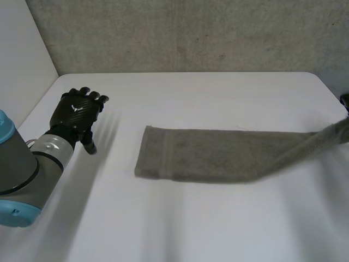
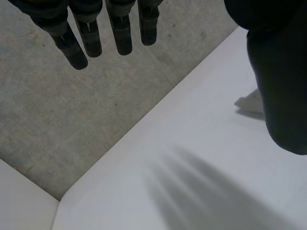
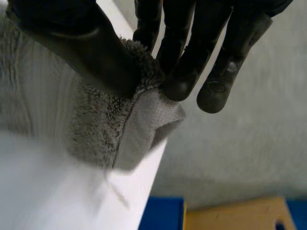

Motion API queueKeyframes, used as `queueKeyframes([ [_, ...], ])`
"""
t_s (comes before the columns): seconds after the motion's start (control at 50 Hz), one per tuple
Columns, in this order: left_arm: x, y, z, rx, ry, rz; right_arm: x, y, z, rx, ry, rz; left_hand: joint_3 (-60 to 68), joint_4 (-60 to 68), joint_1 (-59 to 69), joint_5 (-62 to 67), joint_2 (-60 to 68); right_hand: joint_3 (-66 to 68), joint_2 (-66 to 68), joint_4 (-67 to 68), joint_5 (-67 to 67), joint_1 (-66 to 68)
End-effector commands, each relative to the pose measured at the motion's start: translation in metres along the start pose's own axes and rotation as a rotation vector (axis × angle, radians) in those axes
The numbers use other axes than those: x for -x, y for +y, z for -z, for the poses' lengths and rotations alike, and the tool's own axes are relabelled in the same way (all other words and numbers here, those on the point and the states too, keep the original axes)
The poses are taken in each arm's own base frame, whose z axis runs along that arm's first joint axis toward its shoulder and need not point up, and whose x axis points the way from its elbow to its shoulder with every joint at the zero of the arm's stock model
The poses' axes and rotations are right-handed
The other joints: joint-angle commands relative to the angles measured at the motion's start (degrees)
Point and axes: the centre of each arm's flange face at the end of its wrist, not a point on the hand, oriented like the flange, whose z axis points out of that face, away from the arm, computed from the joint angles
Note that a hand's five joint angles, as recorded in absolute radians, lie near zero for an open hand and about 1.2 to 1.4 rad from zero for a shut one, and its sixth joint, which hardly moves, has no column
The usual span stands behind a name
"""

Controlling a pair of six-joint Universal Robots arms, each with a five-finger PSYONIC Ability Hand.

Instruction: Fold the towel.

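A grey towel (image 1: 218, 155) lies as a long strip across the white table (image 1: 218, 93). Its left end rests flat, and its right end rises off the table toward my right hand (image 1: 345, 100) at the table's right side. In the right wrist view my right hand (image 3: 182, 48) pinches the towel's end (image 3: 96, 120) between thumb and fingers, near a hemmed corner. My left hand (image 1: 76, 112) hovers over the table's left part, well left of the towel, with straight spread fingers (image 2: 120, 33) holding nothing. A small bit of the towel (image 2: 252, 101) shows beyond its thumb.
A grey rough wall (image 1: 191, 33) runs behind the table's far edge and a white panel (image 1: 22, 49) stands at the left. Past the table's right edge, a blue thing (image 3: 163, 213) and a tan surface (image 3: 235, 215) lie below.
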Motion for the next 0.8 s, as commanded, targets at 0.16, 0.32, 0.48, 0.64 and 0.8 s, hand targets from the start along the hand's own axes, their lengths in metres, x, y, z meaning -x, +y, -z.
queueKeyframes([
  [0.16, -0.004, -0.007, -0.001, -0.023, 0.006, -0.002, 0.191, -0.156, 0.104, -0.523, -0.409, 0.11, -3.75, -4.94, -4.69, -12.12, -4.67, 3.54, 5.11, 3.5, 3.45, 4.25],
  [0.32, -0.011, -0.019, -0.002, -0.063, 0.023, -0.008, 0.284, -0.15, 0.143, -0.583, -0.589, 0.168, -3.75, -4.94, -4.69, -12.12, -4.67, -3.06, -1.49, -3.11, -3.15, -2.35],
  [0.48, -0.032, -0.035, 0.0, -0.113, 0.077, -0.01, 0.283, -0.136, 0.133, -0.463, -0.497, 0.171, -3.75, -4.94, -4.69, -12.12, -4.67, -66.46, -64.89, -66.5, -66.55, -65.75],
  [0.64, -0.064, -0.062, 0.004, -0.199, 0.161, 0.019, 0.204, -0.127, 0.127, -0.331, -0.375, -0.01, -3.75, -4.94, -4.69, -12.12, -4.67, -66.46, -64.89, -66.5, -66.55, -65.75],
  [0.8, -0.104, -0.07, 0.002, -0.23, 0.257, 0.032, 0.191, -0.063, 0.129, -0.155, -0.445, -0.063, -3.2, -4.39, -4.14, -11.57, -4.12, -66.46, -64.89, -66.5, -66.55, -65.75],
])
